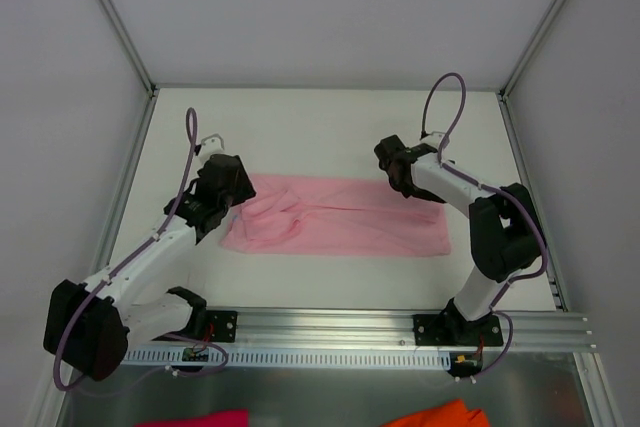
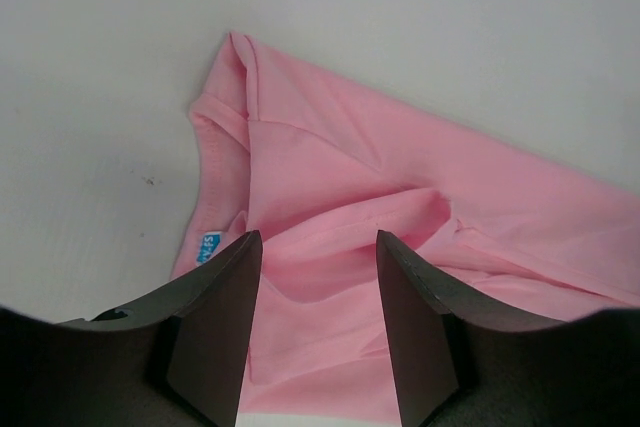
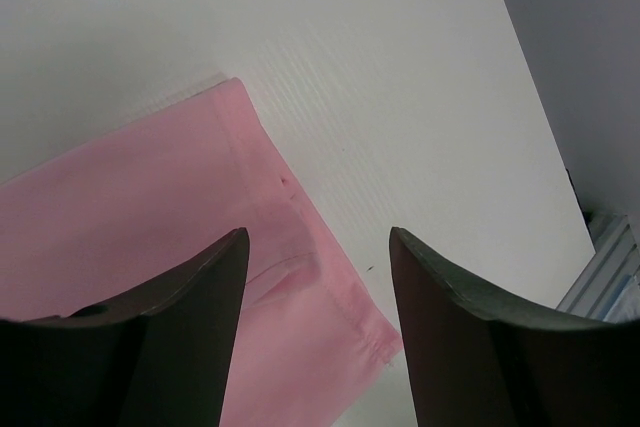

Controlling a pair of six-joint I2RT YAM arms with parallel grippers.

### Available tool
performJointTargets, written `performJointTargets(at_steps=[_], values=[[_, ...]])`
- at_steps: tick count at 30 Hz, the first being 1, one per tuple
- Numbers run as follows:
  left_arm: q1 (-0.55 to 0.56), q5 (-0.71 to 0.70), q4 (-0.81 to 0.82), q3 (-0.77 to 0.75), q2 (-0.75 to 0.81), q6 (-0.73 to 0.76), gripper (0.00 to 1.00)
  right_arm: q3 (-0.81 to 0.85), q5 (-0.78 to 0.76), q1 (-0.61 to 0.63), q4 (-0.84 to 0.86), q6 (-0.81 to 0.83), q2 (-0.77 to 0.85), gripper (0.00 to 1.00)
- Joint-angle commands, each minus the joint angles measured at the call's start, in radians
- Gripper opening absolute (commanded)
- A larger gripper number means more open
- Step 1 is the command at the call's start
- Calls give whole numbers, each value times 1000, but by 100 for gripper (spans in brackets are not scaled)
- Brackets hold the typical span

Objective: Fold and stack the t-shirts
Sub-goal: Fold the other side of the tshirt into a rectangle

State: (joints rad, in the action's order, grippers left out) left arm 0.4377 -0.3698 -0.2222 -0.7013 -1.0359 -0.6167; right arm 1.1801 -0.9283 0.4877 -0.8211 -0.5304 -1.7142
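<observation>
The light pink t-shirt [image 1: 340, 217] lies on the white table as a long band running left to right, rumpled at its left end. My left gripper [image 1: 233, 189] hovers over that rumpled end, open. In the left wrist view the t-shirt [image 2: 400, 177] shows folds and a small blue-and-white label [image 2: 207, 245], and the cloth lies loose under the spread jaws of the left gripper [image 2: 318, 237]. My right gripper [image 1: 397, 169] is open over the band's far right corner. In the right wrist view the t-shirt's [image 3: 150, 207] hemmed corner sits below the right gripper [image 3: 317, 234], not pinched.
An aluminium rail [image 1: 400, 332] carrying both arm bases crosses the near edge. Beyond it, at the bottom of the view, lie a magenta cloth [image 1: 195, 417] and an orange cloth [image 1: 440, 414]. Grey walls and frame posts [image 1: 125, 17] enclose the table.
</observation>
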Motion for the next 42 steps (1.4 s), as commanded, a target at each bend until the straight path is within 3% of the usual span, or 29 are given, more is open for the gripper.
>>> performJointTargets(at_steps=[1,6,8,15,21,36,42], values=[[7,32,66,-65,-110,40,50,30,-12,-3,10,7,13,62],[10,136,207,-115,-338,66,45,-10,-14,5,19,15,92,61],[10,152,219,-157,-398,75,35,-34,-4,12,45,29,122,61],[16,180,262,-217,-555,95,33,-62,-14,20,63,41,185,61],[44,198,287,-150,-494,98,32,-50,-9,20,74,50,174,61],[294,114,201,46,-213,-6,25,-2,-14,22,63,55,114,61],[315,-32,208,-28,-264,50,27,1,-15,22,57,66,102,61]])
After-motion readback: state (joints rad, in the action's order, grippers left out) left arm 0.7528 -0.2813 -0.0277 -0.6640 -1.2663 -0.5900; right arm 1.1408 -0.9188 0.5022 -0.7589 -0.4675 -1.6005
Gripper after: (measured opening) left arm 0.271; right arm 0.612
